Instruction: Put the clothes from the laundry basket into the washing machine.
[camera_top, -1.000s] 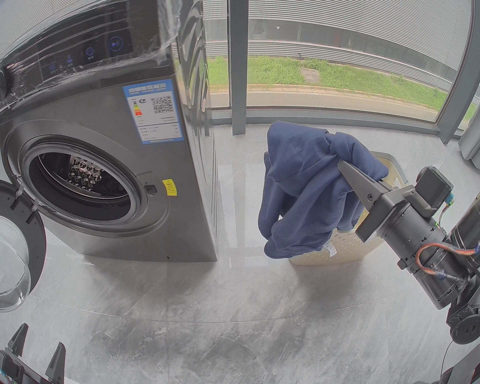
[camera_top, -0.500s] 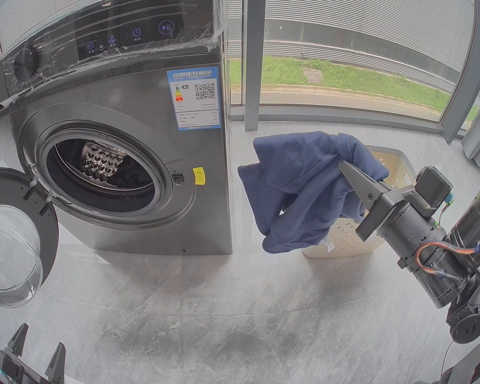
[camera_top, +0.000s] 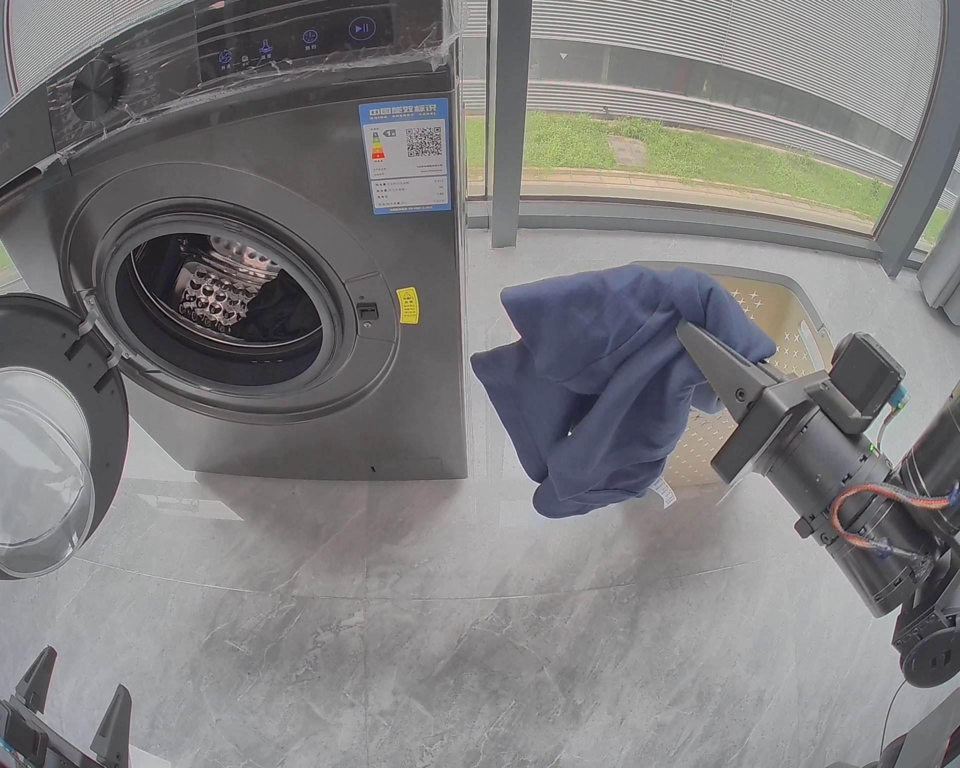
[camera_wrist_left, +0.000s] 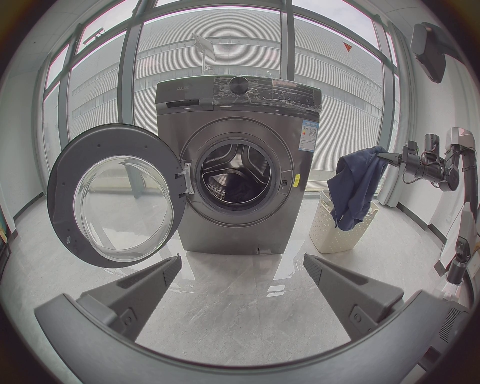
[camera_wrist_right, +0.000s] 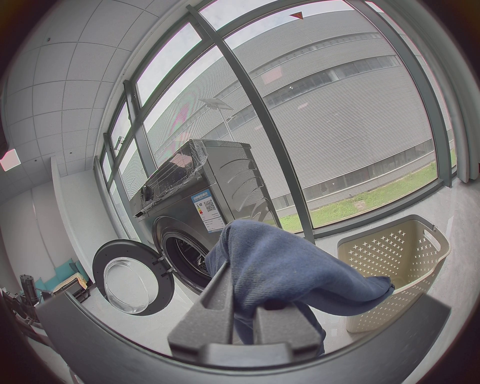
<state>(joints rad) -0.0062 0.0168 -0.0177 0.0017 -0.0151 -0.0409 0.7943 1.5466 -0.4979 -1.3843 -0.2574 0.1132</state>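
Pinching a fold of the dark blue sweatshirt (camera_top: 600, 380) in the right claw (camera_top: 700, 350), pressed together on the cloth. Held in the air over the floor (camera_top: 450, 620), just in front of the laundry basket (camera_top: 790, 300), as a loose bundle with the long axis about vertical. Low end seemingly clear of the floor.

Deciding for the coming move: from the right claw, the drum opening (camera_top: 225, 300) of the washing machine (camera_top: 400, 400) toward the robot's left and lower, well apart. Probably calls for a carry to the left, then a push forward into the opening. Nearer to the sweatshirt with the right arm. Nearer to the door with the left claw (camera_top: 82, 675), spread and holding nothing, low at the near side of the floor.

Around: round door (camera_top: 50, 440) swung wide open at the left of the opening, so out of the path. Something dark lying inside the drum, not possible to say what. In the way perhaps only the right front edge of the machine, just beside the hanging cloth. Some risk of catching a loose end there or on the lip of the opening.
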